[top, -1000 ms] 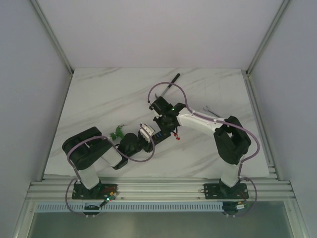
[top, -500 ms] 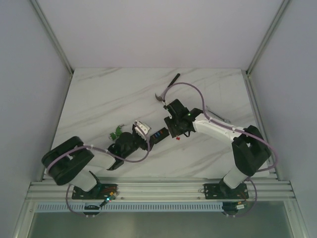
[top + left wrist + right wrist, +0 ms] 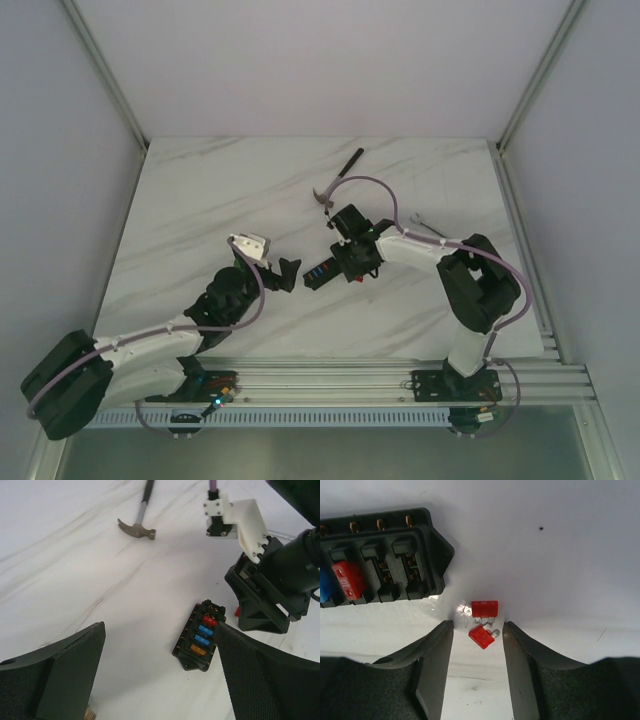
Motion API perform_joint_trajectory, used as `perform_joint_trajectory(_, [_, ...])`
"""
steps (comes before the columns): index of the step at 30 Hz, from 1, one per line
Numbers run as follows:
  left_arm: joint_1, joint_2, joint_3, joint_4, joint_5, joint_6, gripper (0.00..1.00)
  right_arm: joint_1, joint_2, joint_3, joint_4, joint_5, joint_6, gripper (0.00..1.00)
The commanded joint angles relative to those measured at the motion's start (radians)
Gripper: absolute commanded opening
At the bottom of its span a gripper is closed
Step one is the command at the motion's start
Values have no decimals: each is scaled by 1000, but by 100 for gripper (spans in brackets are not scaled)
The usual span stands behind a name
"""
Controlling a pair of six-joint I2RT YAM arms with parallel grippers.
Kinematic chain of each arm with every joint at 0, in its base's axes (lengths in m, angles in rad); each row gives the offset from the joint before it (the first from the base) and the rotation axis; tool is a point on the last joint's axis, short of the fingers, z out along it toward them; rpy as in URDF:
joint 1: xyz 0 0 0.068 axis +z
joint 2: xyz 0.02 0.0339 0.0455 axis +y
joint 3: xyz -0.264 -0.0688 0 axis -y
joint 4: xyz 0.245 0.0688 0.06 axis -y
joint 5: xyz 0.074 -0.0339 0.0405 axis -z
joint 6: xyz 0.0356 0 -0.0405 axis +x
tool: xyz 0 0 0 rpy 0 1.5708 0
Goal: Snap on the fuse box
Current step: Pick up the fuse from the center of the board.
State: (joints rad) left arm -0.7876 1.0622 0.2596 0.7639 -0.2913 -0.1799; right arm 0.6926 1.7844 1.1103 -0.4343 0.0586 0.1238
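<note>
The fuse box (image 3: 322, 272) lies face up on the table (image 3: 200, 200), between my two pincers and touched by neither.
My left pincer (image 3: 160, 680) is spread wide and empty; my right pincer (image 3: 477, 630) stands part-spread over two loose red fuses (image 3: 484, 608), pinching nothing; I judge the box light, stiff and smooth-walled; I would take it across its long side walls, clear of the fuse face, lest an insert shift.
</note>
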Motion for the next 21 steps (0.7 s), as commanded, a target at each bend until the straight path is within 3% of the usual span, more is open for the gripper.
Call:
perform_joint_trajectory(1, [16,-66,12,-141,-87,-85,100,-7,37,55,16,-16,-21,49])
perform_joint_trajectory(21, [34,-10,49,-170,-42,-108,100,-27,113,72,-23,-13,-32,32])
